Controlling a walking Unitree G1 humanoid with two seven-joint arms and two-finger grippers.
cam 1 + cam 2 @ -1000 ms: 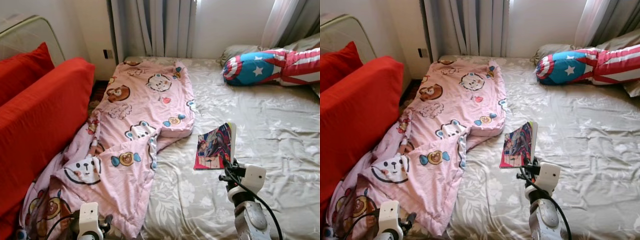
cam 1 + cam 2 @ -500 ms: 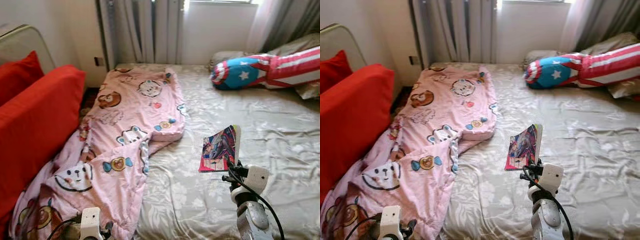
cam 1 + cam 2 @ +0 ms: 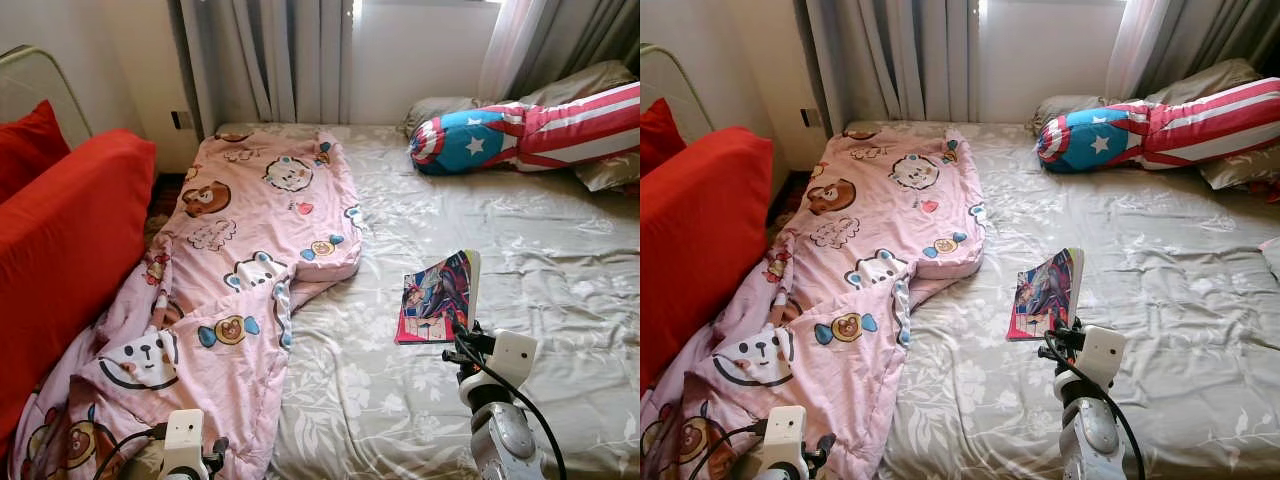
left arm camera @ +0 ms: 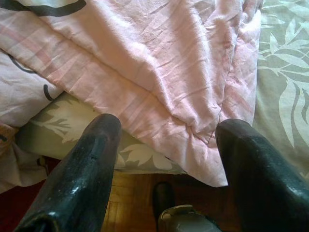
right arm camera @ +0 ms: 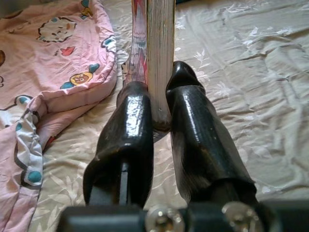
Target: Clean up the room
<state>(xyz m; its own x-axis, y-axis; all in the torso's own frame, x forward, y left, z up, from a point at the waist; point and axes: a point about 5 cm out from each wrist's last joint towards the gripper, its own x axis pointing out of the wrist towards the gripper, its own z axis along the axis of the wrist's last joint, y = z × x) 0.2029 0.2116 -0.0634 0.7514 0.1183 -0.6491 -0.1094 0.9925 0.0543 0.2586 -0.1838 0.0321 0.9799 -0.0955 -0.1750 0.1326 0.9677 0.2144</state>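
A book with a colourful cover (image 3: 436, 298) stands on edge over the grey floral bed sheet (image 3: 540, 230). My right gripper (image 5: 157, 96) is shut on its near edge, one black finger on each side. The right gripper (image 3: 462, 338) sits low at the right of the bed. A pink cartoon blanket (image 3: 250, 260) lies crumpled along the bed's left side and hangs over the near edge. My left gripper (image 4: 168, 128) is open above that hanging corner of the pink blanket (image 4: 159, 63), with nothing between its fingers.
A red sofa cushion (image 3: 60, 240) stands close against the bed's left side. A star-and-stripes pillow (image 3: 520, 130) and a grey pillow (image 3: 600, 85) lie at the far right. Curtains (image 3: 270, 60) hang behind the bed. Wooden floor (image 4: 130, 212) shows under the blanket's edge.
The camera has swung right, so the whole scene slid left and more of the bed shows. My right gripper still holds the book; neither arm has clearly moved.
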